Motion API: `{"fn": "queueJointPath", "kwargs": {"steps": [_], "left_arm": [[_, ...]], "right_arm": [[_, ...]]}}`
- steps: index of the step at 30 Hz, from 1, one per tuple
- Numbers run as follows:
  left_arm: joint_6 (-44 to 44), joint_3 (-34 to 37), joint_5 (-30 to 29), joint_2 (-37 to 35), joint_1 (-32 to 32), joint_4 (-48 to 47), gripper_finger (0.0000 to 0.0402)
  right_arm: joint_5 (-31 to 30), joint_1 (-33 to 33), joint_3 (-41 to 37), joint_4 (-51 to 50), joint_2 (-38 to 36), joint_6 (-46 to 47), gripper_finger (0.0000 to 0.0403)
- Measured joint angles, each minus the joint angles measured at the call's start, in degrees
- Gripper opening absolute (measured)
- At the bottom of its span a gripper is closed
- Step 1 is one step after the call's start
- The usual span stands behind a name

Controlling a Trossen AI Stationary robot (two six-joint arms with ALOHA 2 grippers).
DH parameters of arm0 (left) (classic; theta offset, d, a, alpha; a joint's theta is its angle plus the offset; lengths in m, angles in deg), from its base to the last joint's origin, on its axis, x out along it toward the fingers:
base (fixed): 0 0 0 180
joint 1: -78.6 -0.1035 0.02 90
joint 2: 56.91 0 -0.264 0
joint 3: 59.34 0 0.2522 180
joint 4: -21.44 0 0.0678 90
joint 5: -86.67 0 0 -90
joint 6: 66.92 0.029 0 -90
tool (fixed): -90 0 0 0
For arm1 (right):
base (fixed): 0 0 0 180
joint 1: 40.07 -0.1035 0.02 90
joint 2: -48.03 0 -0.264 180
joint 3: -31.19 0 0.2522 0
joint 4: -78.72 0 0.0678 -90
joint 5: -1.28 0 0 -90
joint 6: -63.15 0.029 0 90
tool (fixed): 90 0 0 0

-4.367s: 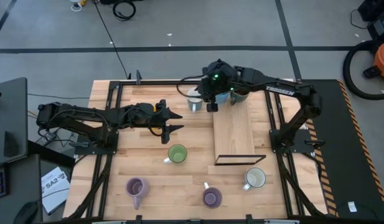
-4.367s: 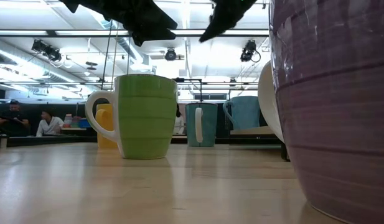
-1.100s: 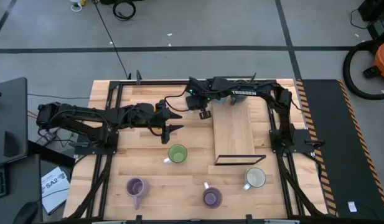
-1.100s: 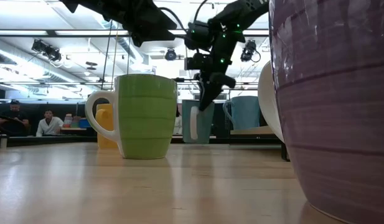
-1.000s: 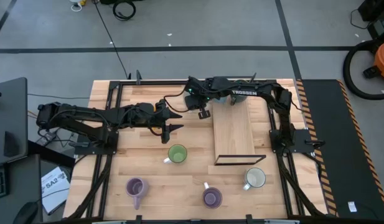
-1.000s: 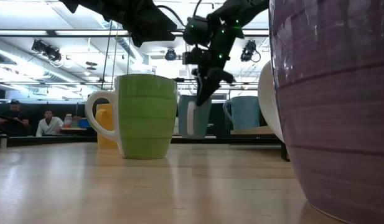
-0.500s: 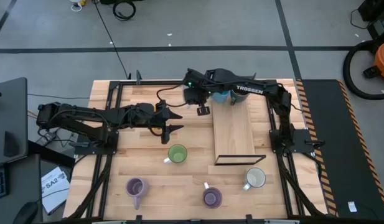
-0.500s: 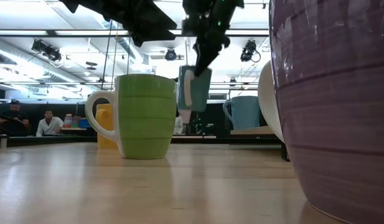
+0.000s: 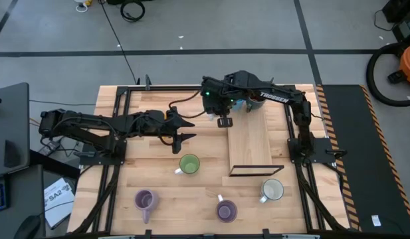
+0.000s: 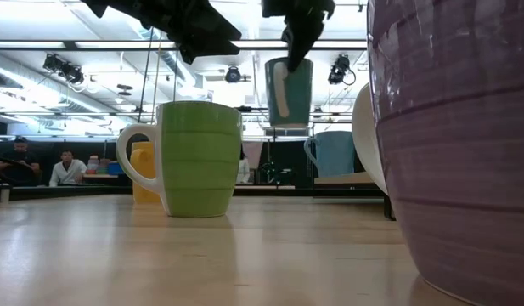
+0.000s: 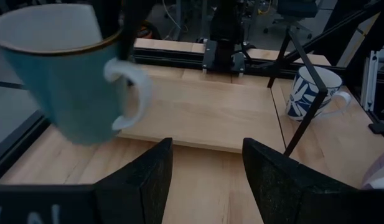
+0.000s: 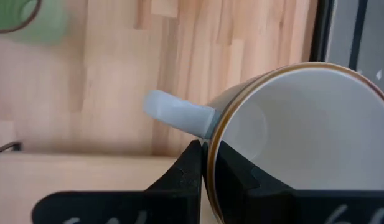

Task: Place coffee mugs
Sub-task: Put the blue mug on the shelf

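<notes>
The left gripper (image 9: 183, 129) waits over the left half of the table with its fingers spread wide and nothing between them. Just right of it, the right gripper (image 9: 224, 118) holds a teal mug (image 10: 288, 92) clear of the table, its fingers pinched on the rim beside the pale handle — one finger inside the cup, one outside, as the right wrist view shows.

The risk lies in that grip, I judge: a thin pinch on a glazed rim lets the hanging mug swing or slip, and a quick turn could drop it onto the wood. The mug also hangs close to the left gripper's fingers, so a sideways sweep could knock them. A second blue mug (image 10: 334, 154) stands near the far end of the raised wooden board (image 9: 250, 143), and a low carry could clip it.

The other mugs stand well apart on the light wooden table (image 9: 158, 166): a purple mug (image 9: 145, 200) at the near left, a green mug (image 9: 189, 164) in the middle, a second purple mug (image 9: 225, 211), and a white mug (image 9: 272, 190) at the near right. A yellow mug (image 10: 143, 174) shows behind the green one.

Beyond the table — grey floor, cables, ceiling lights, and seated people (image 10: 41, 166) at the far left of the low view.
</notes>
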Motion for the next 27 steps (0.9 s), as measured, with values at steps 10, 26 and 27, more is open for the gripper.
{"fn": "queueJointPath", "kwargs": {"steps": [10, 26, 27], "left_arm": [[0.0, 0.0, 0.0, 0.0, 0.0, -0.1, 0.0201], [0.5, 0.0, 0.0, 0.0, 0.0, -0.4, 0.0201], [0.5, 0.0, 0.0, 0.0, 0.0, -0.4, 0.0201]], "right_arm": [[1.2, -3.6, 0.0, -5.4, -2.2, 6.4, 0.0034], [-1.9, -9.4, -26.4, -1.4, -24.3, 24.4, 0.0034], [-2.3, -9.8, -29.3, 0.0, -26.3, 26.0, 0.0034]]}}
